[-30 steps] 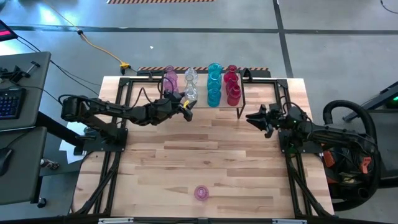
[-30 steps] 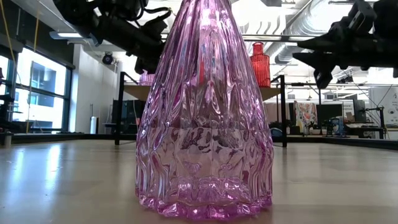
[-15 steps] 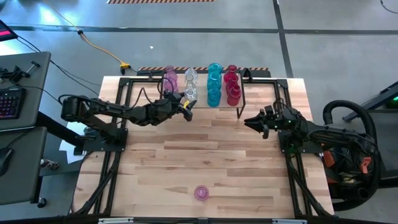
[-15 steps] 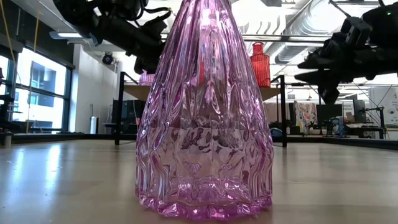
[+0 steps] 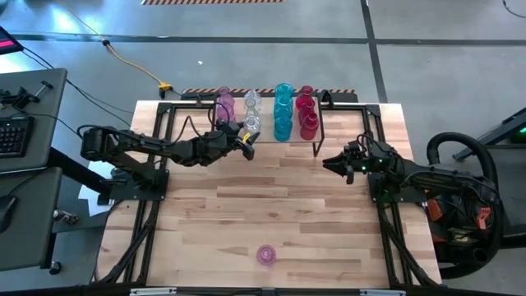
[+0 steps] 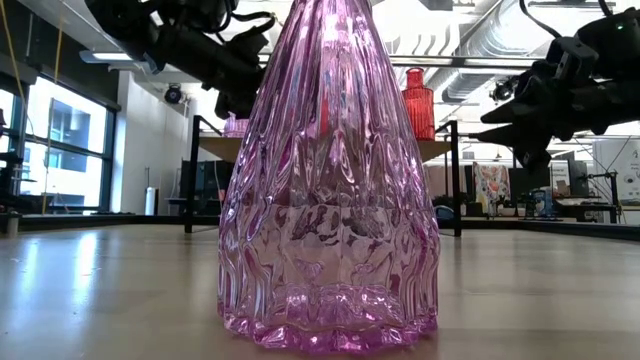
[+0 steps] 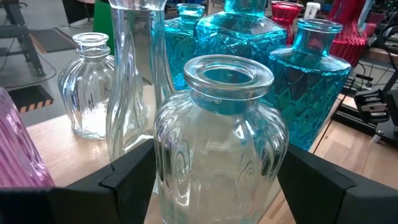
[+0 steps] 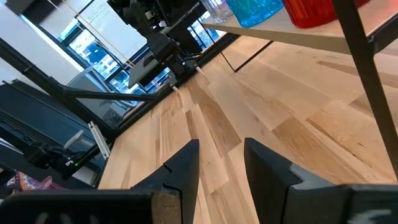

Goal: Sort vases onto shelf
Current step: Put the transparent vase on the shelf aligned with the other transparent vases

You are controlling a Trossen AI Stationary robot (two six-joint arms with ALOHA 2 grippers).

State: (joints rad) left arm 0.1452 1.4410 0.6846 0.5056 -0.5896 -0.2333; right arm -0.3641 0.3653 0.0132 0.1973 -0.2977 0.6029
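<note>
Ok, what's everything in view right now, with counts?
light-wood slatted table: one, under everything
light-wood shelf on black legs: one, table's far edge
pink glass vases: at least two, shelf's left end
clear glass vases: two, beside the pink
teal glass vases: three, right of clear
red glass vases: about three, shelf's right end
lone pink ribbed glass vase: one, table's near edge
clear ribbed glass jar: one, in left jaws
left gripper: jaws shut on jar, shelf front
right gripper: jaws open, empty, right of shelf
</note>
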